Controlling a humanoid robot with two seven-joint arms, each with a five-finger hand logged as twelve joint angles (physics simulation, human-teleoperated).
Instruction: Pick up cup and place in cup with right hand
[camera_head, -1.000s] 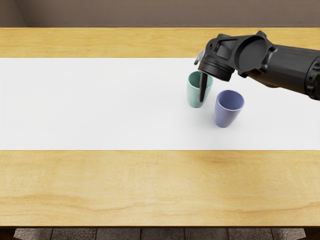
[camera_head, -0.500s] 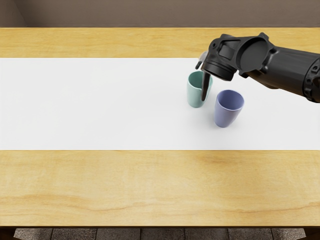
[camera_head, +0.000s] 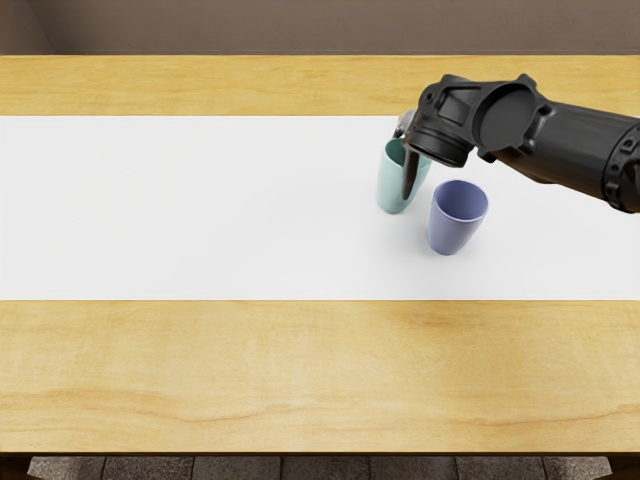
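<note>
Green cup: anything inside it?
In the green cup, I see only inner wall. The right hand covers much of the mouth and the bottom is hidden, so I can't confirm it's empty.

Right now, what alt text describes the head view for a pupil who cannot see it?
The robot's right hand is at a pale green cup, partly covering it; its grip is unclear. Nearer and further right, a purple cup stands upright on a white strip across a wooden table.
</note>
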